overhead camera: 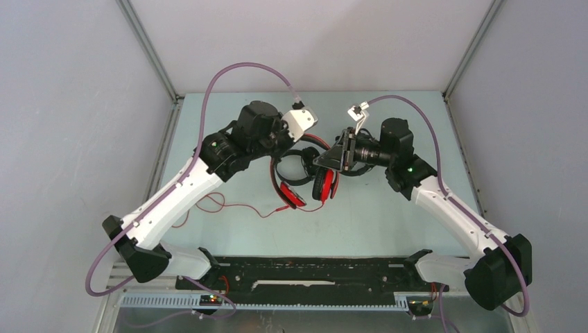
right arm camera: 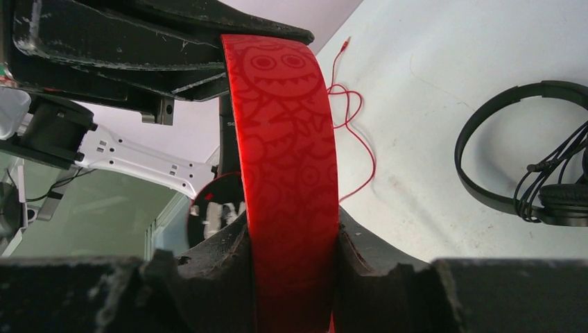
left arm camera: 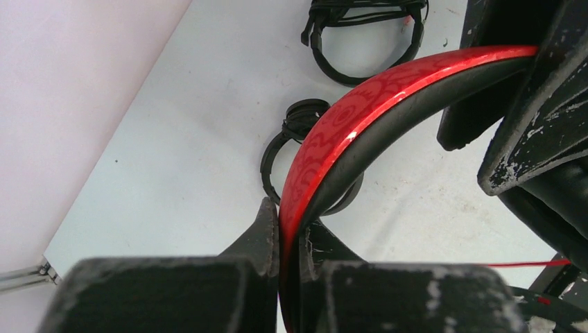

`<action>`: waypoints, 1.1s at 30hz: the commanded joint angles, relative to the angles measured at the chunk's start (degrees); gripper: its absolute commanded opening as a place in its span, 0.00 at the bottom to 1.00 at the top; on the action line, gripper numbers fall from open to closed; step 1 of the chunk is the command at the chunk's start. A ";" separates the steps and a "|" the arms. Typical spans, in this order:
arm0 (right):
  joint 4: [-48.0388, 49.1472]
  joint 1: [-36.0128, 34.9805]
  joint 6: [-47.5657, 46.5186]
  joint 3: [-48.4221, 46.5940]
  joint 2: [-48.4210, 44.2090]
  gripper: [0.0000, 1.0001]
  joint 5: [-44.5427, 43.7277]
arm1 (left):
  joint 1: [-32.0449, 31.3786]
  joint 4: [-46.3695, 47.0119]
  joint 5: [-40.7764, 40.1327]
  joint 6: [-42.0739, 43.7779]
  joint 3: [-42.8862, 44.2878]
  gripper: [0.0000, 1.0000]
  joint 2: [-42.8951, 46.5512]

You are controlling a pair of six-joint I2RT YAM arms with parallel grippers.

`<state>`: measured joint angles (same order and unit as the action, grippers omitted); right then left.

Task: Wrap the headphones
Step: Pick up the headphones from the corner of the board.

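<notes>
Headphones in red (overhead camera: 305, 189) sit in the centre of the top view, between the two arms, and both arms hold them by the headband (right arm camera: 288, 139). The left gripper (left arm camera: 288, 236) is closed on the band across its thin side, one finger on the red outer face and one on the black inner lining. The right gripper (right arm camera: 291, 243) is closed on another part of the same band, pressing on its two edges. I judge that the two holds are there to keep the curved band steady, so that it neither turns nor slips (one narrow grip on a bow lets it swing). From these views I cannot tell whether the ear cups touch the table (overhead camera: 388, 215). The red cable (overhead camera: 236, 207) is not yet wound: it lies in loose loops on the table toward the lower left of the top view, well apart from both grippers. Since both grippers are busy with the band, I think one of them must let go before the cable can be collected. One black headset (right arm camera: 485, 159) lies flat at the right edge of the right wrist view with its cable bunched at the cup, and the left wrist view shows a second one (left arm camera: 364, 41) at its upper edge.
</notes>
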<state>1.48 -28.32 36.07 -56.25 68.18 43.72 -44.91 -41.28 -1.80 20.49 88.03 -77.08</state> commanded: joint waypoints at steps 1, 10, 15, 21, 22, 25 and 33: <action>0.52 0.31 -0.12 -4.38 -0.59 0.30 -1.30 | -0.09 4.09 -0.57 -2.85 -0.38 0.00 3.41; 3.02 3.55 -4.42 -4.76 -7.89 1.00 -12.75 | 2.32 7.07 -11.59 -12.85 0.71 0.00 4.23; 6.10 6.99 -4.56 -4.00 -8.84 0.99 -11.42 | 5.55 5.36 -15.82 -19.91 5.52 0.00 2.60; 11.65 13.02 3.18 -2.53 -4.06 0.93 3.14 | 10.52 4.21 -13.06 -28.49 10.66 0.00 1.21; 11.13 12.85 2.55 -2.48 -4.07 0.90 3.20 | 11.14 4.27 -13.15 -29.39 11.26 0.00 0.98; 9.88 11.35 -0.55 -2.07 -5.87 0.87 2.87 | 12.31 3.26 -13.62 -32.92 13.64 0.00 0.62; 26.45 -0.06 -9.04 7.76 -10.26 0.87 -5.24 | 15.27 -0.14 -10.05 -41.34 21.91 0.00 -0.92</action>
<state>16.01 -23.59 33.30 -51.18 59.53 42.28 -30.76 -42.57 -14.76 -13.21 102.67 -77.38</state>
